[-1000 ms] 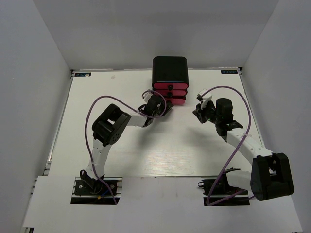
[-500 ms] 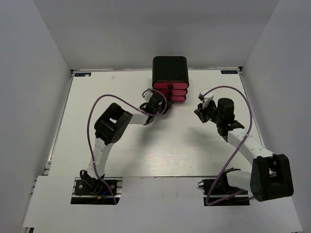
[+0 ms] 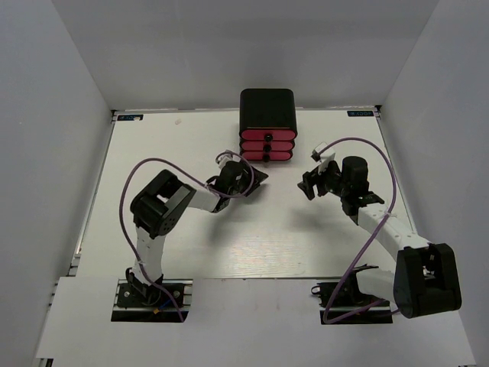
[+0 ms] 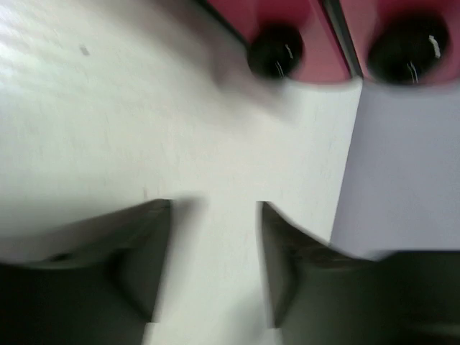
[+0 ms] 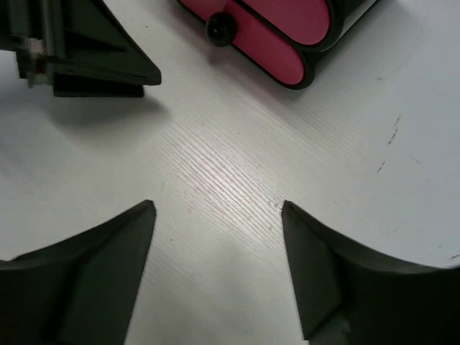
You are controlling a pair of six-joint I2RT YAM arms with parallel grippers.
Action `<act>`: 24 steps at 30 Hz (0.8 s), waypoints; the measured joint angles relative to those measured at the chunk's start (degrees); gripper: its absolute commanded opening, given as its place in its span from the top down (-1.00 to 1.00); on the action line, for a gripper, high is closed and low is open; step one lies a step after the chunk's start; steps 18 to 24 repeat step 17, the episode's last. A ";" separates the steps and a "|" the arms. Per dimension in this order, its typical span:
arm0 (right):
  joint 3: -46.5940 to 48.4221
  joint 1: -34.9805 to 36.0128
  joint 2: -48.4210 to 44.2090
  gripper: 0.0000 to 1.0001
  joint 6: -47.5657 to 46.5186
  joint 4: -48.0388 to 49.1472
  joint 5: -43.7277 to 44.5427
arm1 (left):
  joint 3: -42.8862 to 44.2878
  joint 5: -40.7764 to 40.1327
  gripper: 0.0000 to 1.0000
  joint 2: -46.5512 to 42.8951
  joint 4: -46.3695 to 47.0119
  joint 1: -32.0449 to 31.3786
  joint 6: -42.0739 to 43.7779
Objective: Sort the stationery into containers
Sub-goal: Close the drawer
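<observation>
The containers, a small black cabinet (image 3: pixel 267 107) with three pink drawers (image 3: pixel 267 145) and round black knobs, stand at the back middle of the table, all drawers pushed in. My left gripper (image 3: pixel 257 177) sits just in front of and left of the drawers, open and holding nothing. In the left wrist view my left gripper (image 4: pixel 214 208) is over bare table, with two knobs (image 4: pixel 275 52) ahead. My right gripper (image 3: pixel 306 184) is open and empty to the cabinet's front right. In the right wrist view my right gripper (image 5: pixel 218 207) points at the pink drawers (image 5: pixel 287 39). No stationery shows in any view.
The white table (image 3: pixel 252 237) is walled by grey panels on the left, back and right. The left gripper's dark fingers (image 5: pixel 86 61) show at the top left of the right wrist view. Purple cables loop above both arms.
The left gripper has drawn back from the drawer fronts toward the near left and its jaws have opened. The right gripper's jaws have opened wide, and it shifted slightly left.
</observation>
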 measured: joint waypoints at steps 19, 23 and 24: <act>3.17 0.02 -2.62 -0.81 11.10 -6.99 7.58 | -22.51 4.07 -1.00 -50.03 -12.83 -0.50 29.70; 3.17 0.02 -2.62 -0.81 11.10 -6.99 7.58 | -22.51 4.07 -1.00 -50.03 -12.83 -0.50 29.70; 3.17 0.02 -2.62 -0.81 11.10 -6.99 7.58 | -22.51 4.07 -1.00 -50.03 -12.83 -0.50 29.70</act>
